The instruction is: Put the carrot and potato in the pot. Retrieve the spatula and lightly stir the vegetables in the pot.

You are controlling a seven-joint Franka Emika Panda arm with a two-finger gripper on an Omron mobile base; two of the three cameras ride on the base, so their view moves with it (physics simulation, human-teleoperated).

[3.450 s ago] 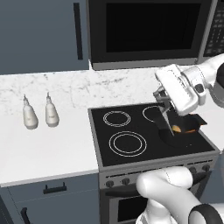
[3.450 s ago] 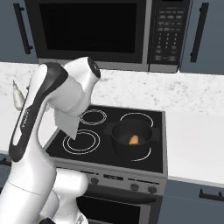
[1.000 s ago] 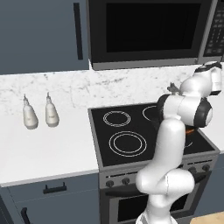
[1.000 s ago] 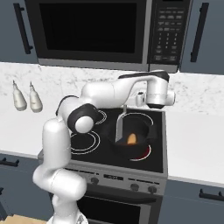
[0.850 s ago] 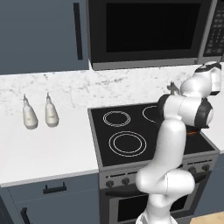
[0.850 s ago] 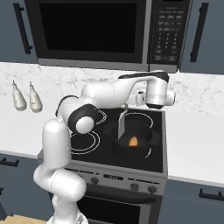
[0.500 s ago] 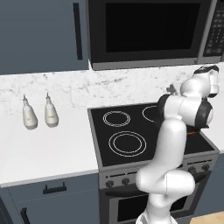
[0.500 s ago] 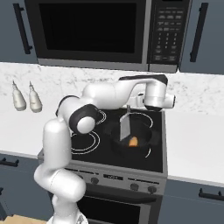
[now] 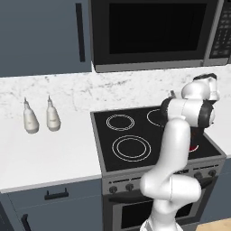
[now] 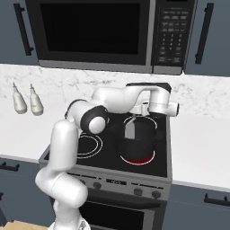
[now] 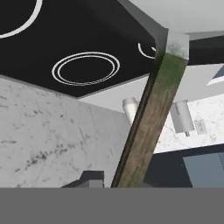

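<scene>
A: Start with the big items.
B: Black glass stovetop [image 10: 96, 155] with white ring burners, set in a white marble-look counter [image 9: 45, 153], a dark microwave [image 10: 94, 33] above. The white arm [image 10: 112, 101] reaches from the near left over the cooktop to the right-hand burners.

A: The pot?
B: Wide, low, round black pot [image 10: 134, 148] on the front right burner in the right base view. The burner under it glows red along its near edge. From the left base view the arm covers most of it. I cannot make out the carrot or potato inside from these angles.

A: And the gripper?
B: The gripper [image 10: 144, 109] hangs just above the pot's far side, its jaws clenched on the spatula's handle. The hand view shows the handle close up as a long brown-green shaft [image 11: 151, 122] running from between the fingertips up to a pale grey end.

A: How does the spatula look?
B: In the right base view, the flat light-grey square blade of the spatula [image 10: 130, 129] points down into the pot, roughly upright.

A: Anything small?
B: Two white bottles [image 9: 39, 119] stand side by side on the counter, well left of the stove.
</scene>
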